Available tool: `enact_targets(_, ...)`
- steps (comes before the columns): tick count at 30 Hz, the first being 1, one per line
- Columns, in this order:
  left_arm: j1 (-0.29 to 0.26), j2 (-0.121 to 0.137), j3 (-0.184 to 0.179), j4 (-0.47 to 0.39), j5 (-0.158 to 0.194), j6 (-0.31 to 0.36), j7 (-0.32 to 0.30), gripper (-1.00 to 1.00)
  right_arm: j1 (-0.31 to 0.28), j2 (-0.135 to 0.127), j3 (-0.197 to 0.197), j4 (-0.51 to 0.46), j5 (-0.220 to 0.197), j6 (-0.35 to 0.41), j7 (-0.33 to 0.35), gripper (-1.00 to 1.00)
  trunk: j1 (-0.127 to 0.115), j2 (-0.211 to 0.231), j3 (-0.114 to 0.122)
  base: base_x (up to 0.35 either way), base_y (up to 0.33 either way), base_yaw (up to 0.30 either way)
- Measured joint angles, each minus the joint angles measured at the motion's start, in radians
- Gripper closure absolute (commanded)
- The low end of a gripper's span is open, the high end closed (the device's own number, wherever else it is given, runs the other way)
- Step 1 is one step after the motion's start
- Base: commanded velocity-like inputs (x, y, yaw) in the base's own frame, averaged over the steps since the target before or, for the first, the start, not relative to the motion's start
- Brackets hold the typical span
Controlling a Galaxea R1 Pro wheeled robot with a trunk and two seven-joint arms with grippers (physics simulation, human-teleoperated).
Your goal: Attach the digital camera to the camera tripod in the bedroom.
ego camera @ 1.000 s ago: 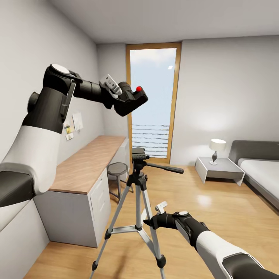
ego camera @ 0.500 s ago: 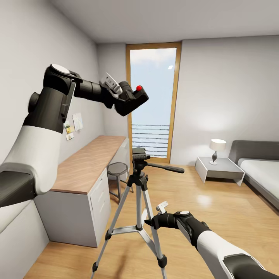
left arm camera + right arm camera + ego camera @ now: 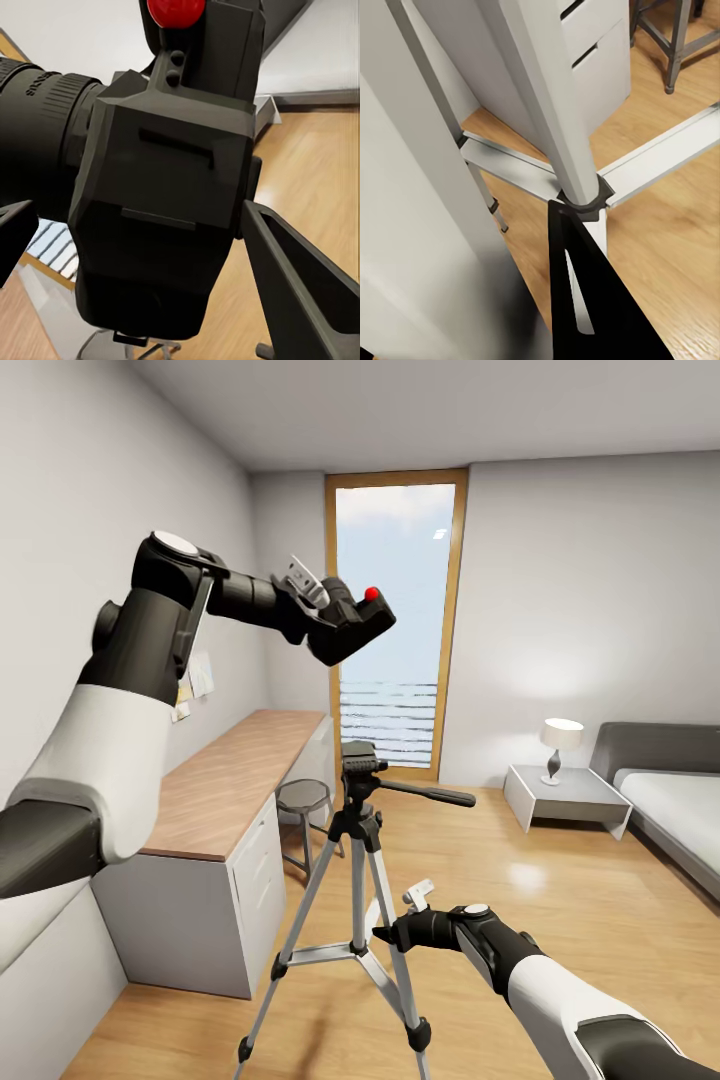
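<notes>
While the camera hangs high above its mount, these points hold, left to right:

Left gripper: the left gripper (image 3: 345, 628) pinches the digital camera (image 3: 357, 622) between its two black fingers (image 3: 300, 289); it sits at about 11 o'clock in the head view, well above the tripod.
Camera: chunky matte black body, ribbed lens barrel, glossy red round button (image 3: 175, 10); blocky, hard-edged, probably slick under the fingers.
Desk: wooden top (image 3: 235, 775) over pale grey drawers, at 9 o'clock from the tripod.
Tripod: the camera tripod (image 3: 355, 880) stands on the plank floor at about 6 o'clock; thin silver legs, black joints, black head (image 3: 358, 760) with a long pan handle.
Right gripper: the right gripper (image 3: 385, 934) is at the tripod's leg, low down; whether it is pressed on the leg I cannot tell.
Risk one: lowering off-centre could knock the head and tip the light, spindly tripod.
Risk two: the camera is tilted in the grip; it may meet the plate askew and slip.
</notes>
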Motion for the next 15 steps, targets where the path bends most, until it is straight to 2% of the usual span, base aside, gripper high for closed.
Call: enact_targets(15, 0.0, -0.007, -0.006, 0.025, 0.0, 0.0, -0.002, 1.0, 0.0, 0.0, 0.0, 0.0, 0.0, 0.0, 0.001, 1.0, 0.0, 0.0, 0.0, 0.0, 0.0, 0.0)
